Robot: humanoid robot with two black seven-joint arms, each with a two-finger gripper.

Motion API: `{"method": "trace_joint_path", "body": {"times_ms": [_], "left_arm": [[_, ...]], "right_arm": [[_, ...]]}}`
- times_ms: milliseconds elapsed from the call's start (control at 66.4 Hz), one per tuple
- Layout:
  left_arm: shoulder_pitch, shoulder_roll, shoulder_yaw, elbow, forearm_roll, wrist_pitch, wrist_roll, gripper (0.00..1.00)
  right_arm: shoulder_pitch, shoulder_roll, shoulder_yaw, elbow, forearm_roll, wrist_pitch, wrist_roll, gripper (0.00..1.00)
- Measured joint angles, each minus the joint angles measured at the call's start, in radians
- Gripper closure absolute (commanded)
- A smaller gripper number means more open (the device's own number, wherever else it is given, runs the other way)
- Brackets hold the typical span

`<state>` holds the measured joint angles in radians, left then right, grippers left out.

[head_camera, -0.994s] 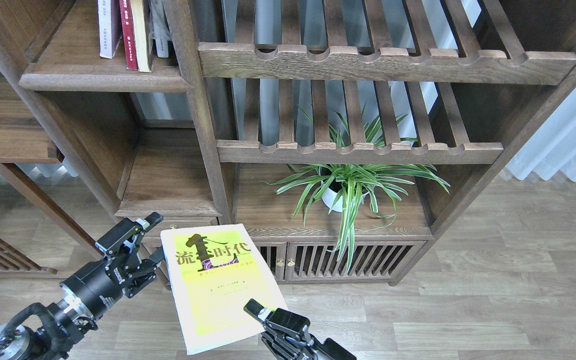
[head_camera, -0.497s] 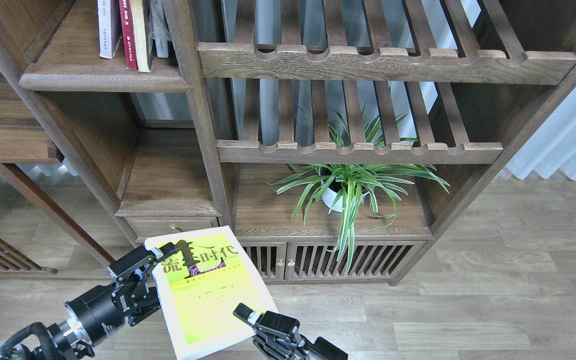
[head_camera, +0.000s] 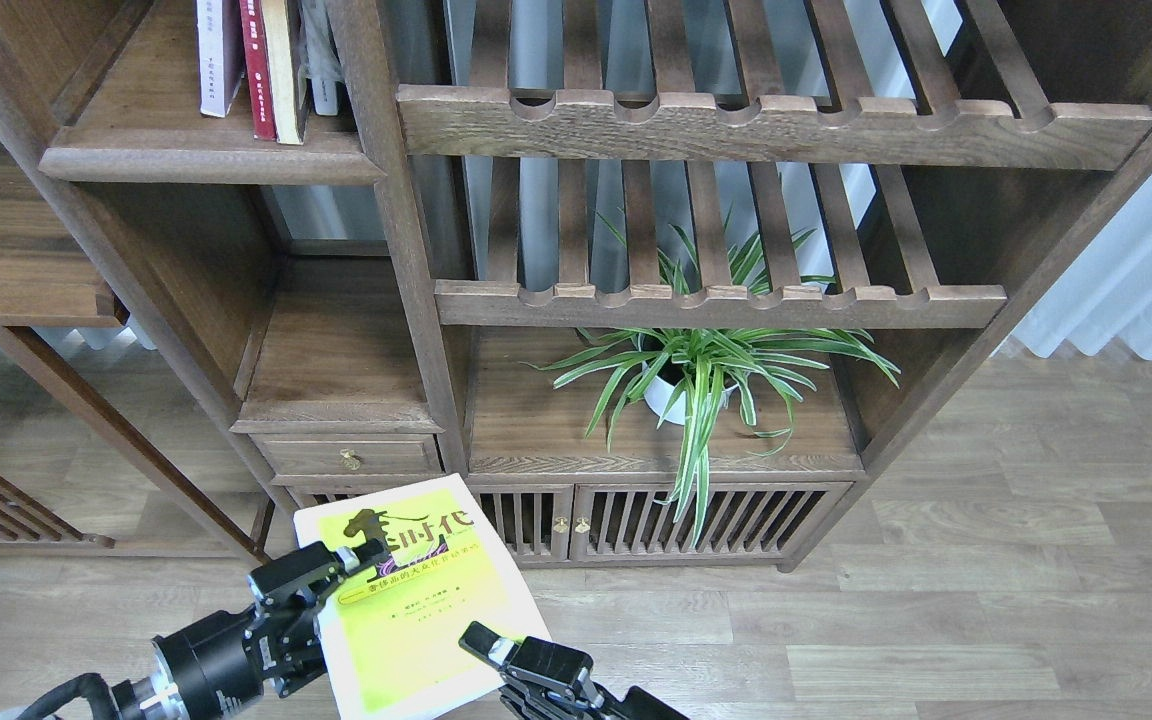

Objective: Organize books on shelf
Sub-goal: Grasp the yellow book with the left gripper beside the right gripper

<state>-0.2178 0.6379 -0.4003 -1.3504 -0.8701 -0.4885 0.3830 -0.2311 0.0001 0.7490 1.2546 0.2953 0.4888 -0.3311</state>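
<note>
The solid shelf (head_camera: 166, 150) at upper left has bare board left of the standing books (head_camera: 256, 60), which crowd against the upright post (head_camera: 386, 200) on its right. The cubby (head_camera: 336, 350) beneath it stands open. To the right, slatted racks (head_camera: 716, 125) bar the way, and the spider plant (head_camera: 701, 375) fills the lower bay. The yellow-green book (head_camera: 416, 610) lies low between both grippers.

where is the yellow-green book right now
In the head view the yellow-green book is at the bottom, left of centre, held between the left gripper and the right gripper, in front of the small drawer.
</note>
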Motion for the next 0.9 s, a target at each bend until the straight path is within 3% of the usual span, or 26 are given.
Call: {"method": "trace_joint_path", "body": {"times_ms": [768,813,858,904], "left_arm": [[0.005,0.081,0.001,0.001,0.010,-0.001,0.015,0.98],[0.005,0.086,-0.004,0.001,0.012,-0.001,0.015,0.98],[0.005,0.091,-0.007,0.001,0.012,-0.001,0.015,0.98],[0.005,0.099,-0.014,0.002,0.012,0.000,0.013,0.98]], "right_arm": [[0.024,0.001,0.022,-0.039,-0.014,0.000,0.015,0.86],[0.031,0.001,0.025,-0.045,-0.013,0.000,0.016,0.80],[0.036,0.001,0.029,-0.049,-0.013,0.000,0.016,0.65],[0.040,-0.002,0.034,-0.051,-0.011,0.000,0.019,0.36]]}}
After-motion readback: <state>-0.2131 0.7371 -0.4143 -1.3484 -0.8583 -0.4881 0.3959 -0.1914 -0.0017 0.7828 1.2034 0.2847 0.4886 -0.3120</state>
